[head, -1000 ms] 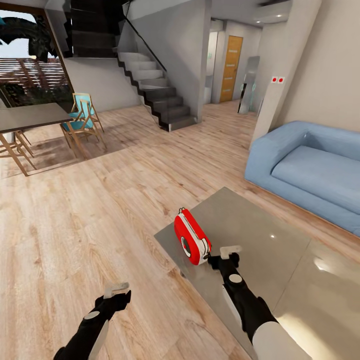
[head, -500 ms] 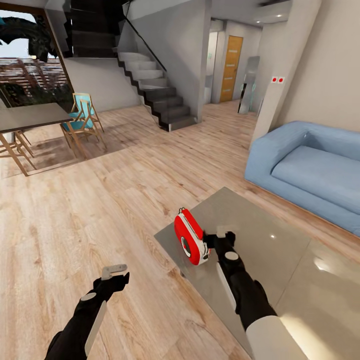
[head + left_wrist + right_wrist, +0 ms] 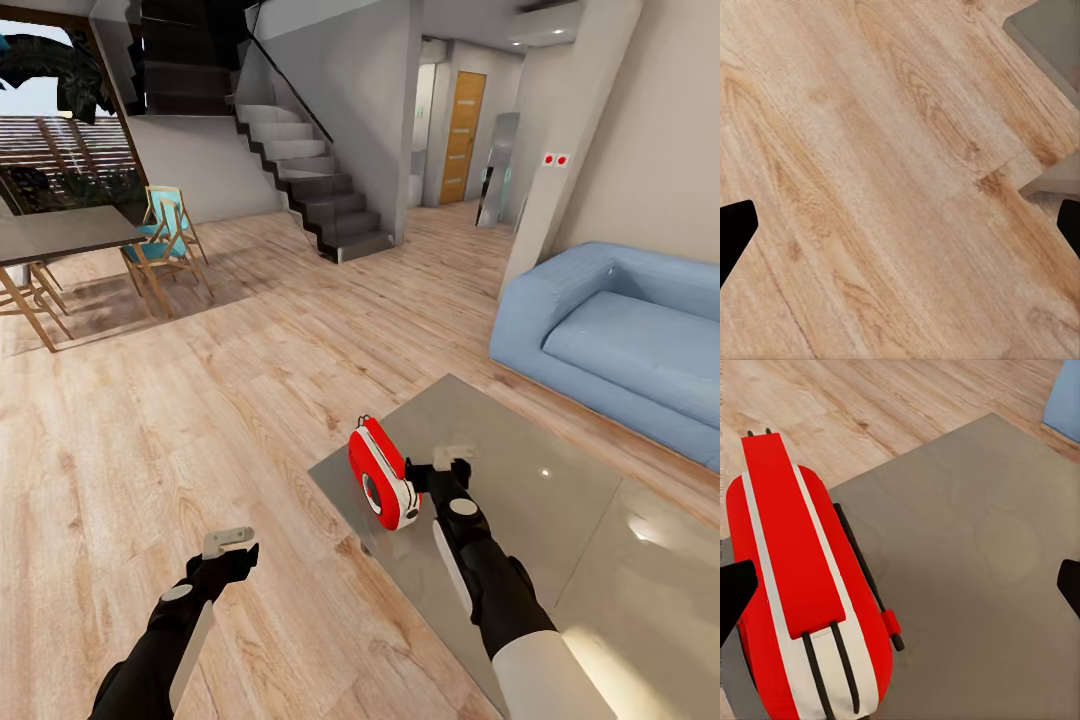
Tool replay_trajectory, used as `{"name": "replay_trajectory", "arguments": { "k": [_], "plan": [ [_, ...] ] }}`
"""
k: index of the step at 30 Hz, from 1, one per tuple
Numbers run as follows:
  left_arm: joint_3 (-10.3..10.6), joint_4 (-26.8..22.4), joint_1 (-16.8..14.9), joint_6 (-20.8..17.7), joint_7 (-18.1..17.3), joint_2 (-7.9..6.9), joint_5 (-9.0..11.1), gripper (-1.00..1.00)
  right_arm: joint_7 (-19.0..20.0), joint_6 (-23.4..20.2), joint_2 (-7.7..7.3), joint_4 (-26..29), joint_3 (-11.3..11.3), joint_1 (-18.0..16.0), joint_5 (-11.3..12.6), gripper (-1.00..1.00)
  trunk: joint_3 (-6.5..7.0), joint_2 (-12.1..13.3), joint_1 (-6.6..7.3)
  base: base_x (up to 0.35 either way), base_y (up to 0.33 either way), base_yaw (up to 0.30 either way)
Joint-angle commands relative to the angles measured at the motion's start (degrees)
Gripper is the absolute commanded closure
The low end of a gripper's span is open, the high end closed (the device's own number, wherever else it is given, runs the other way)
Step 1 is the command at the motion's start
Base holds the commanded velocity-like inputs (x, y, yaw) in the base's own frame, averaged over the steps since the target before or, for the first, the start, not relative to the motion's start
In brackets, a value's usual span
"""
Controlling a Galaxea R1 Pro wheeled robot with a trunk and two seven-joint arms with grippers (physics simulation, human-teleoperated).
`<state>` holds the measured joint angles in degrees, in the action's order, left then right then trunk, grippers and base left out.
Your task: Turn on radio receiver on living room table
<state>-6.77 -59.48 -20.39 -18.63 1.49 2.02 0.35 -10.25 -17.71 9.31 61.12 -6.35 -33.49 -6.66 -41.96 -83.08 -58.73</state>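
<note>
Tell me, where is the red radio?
In the head view the radio stands on the near left corner of the low grey table, right beside the right gripper, with the blue sofa beyond.

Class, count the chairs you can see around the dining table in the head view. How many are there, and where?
3. Two chairs with blue seats stand at the dining table's right end; another sits under its near edge. Others may be hidden beyond the picture's edge.
</note>
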Motion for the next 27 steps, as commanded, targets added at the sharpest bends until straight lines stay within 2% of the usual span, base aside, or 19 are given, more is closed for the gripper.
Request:
{"name": "replay_trajectory", "arguments": {
  "k": [1, 7, 12, 17, 22, 27],
  "plan": [
    [0.0, -0.1, 0.0, 0.0, 0.0, 0.00, 0.0, -1.00, 0.0, -0.3, 0.03, 0.1, -0.4, 0.0, 0.0, -1.00, 0.00, 0.0, 0.00, 0.000, 0.000, 0.000],
    [0.0, -0.3, 0.0, -0.9, 0.0, 0.02, 0.0, -1.00, 0.0, -4.2, 0.08, 1.9, -1.8, 0.0, 0.0, -1.00, 0.00, 0.0, 0.00, 0.000, 0.000, 0.000],
    [0.0, -1.7, -0.1, -5.8, -0.1, 0.00, -0.1, -1.00, 0.0, -7.1, 0.17, 4.4, -2.2, 0.0, 0.0, -1.00, 0.00, 0.0, 0.00, 0.000, 0.000, 0.000],
    [0.0, -5.6, -0.3, -10.9, -0.1, 0.00, 0.0, -1.00, -0.1, -12.2, 0.67, 9.0, -2.4, 0.0, 0.0, -1.00, 0.00, 0.0, 0.00, 0.000, 0.000, 0.000],
    [0.0, -7.2, -2.0, -13.7, -0.1, 0.00, 0.0, -1.00, -0.3, -17.5, 0.69, 13.4, -2.8, -0.1, -0.2, -1.00, 0.00, 0.0, 0.00, 0.000, 0.000, 0.000],
    [0.0, -7.3, -4.1, -16.1, -0.1, 0.00, 0.0, -1.00, -1.0, -20.6, 0.69, 16.0, -3.0, -0.8, -0.3, -1.00, 0.00, 0.0, 0.00, 0.000, 0.000, 0.000]
  ]
}}
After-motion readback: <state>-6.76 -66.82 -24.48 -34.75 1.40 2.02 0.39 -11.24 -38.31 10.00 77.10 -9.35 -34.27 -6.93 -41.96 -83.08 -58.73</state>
